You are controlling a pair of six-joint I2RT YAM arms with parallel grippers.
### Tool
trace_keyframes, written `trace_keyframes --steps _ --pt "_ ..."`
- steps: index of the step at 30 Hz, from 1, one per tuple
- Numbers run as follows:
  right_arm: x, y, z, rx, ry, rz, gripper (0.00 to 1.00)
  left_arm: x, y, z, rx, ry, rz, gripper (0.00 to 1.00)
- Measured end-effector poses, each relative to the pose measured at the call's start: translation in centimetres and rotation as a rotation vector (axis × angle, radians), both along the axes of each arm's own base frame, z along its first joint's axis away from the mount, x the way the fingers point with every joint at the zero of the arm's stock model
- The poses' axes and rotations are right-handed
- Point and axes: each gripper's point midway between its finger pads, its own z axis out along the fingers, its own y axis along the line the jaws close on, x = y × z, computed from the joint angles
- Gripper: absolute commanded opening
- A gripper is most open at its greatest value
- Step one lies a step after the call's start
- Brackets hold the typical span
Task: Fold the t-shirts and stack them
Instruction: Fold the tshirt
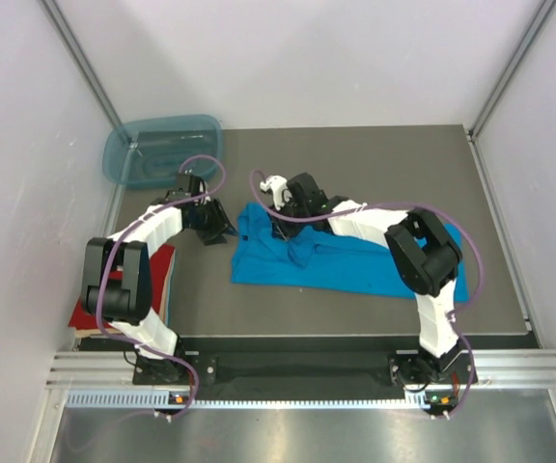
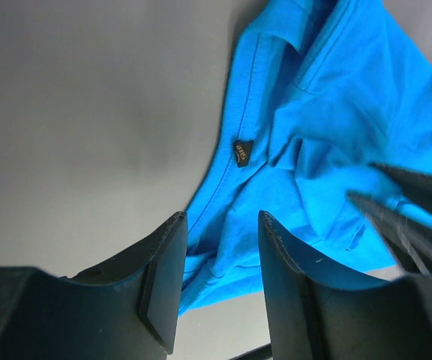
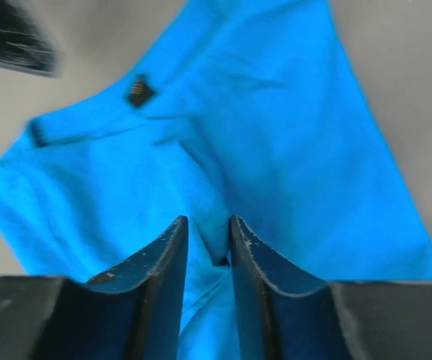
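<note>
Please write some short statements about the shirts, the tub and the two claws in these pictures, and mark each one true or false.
1. The blue shirt lies on the table. True.
2. The red shirt lies on top of the blue shirt. False: it lies apart from it, folded, at the table's near left edge.
3. The left claw is open. True.
4. The tub stands at the far right corner. False: it is at the far left corner.
5. The right claw has a fold of the blue shirt between its jaws. True.
</note>
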Motion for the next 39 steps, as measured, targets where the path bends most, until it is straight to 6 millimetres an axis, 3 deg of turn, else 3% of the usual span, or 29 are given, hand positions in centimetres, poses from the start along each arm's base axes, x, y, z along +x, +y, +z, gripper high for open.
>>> trace_keyframes --steps 7,12,15,18,22,24,27,33,39 --pt "-3.8 3.1 2.4 0.013 -0.037 0.058 0.31 -1.1 0.1 -1.2 0.004 0.03 0.0 0.47" --pt "-7.6 4.8 1.9 0.007 0.007 0.086 0.34 -1.8 -0.3 -0.4 -0.03 0.002 -0.004 0.48" --pt "-9.9 4.5 1.8 -0.006 0.045 0.066 0.41 -2.5 -0.9 0.7 -0.068 -0.028 -0.016 0.5" --pt "-10.9 3.1 3.6 0.005 0.071 -0.035 0.48 -2.6 -1.7 1.8 -0.1 -0.061 -0.034 0.5" --pt "-9.1 0.4 7.6 0.061 0.107 -0.313 0.49 -3.1 -3.5 2.1 -0.126 -0.075 -0.076 0.5" --pt "-8.2 -1.5 8.3 0.081 0.16 -0.486 0.48 -3.9 -4.7 1.7 -0.138 -0.062 -0.097 0.5" --pt "-7.4 -4.3 7.5 0.086 0.265 -0.712 0.48 -5.0 -6.2 1.3 -0.149 -0.036 -0.118 0.5" --pt "-8.3 -9.0 2.8 0.024 0.416 -1.018 0.46 -4.9 -8.3 1.1 -0.181 -0.026 -0.1 0.49" --pt "-8.6 -10.0 0.7 0.034 0.488 -1.131 0.4 -4.5 -8.8 -0.6 -0.171 0.013 -0.056 0.47"
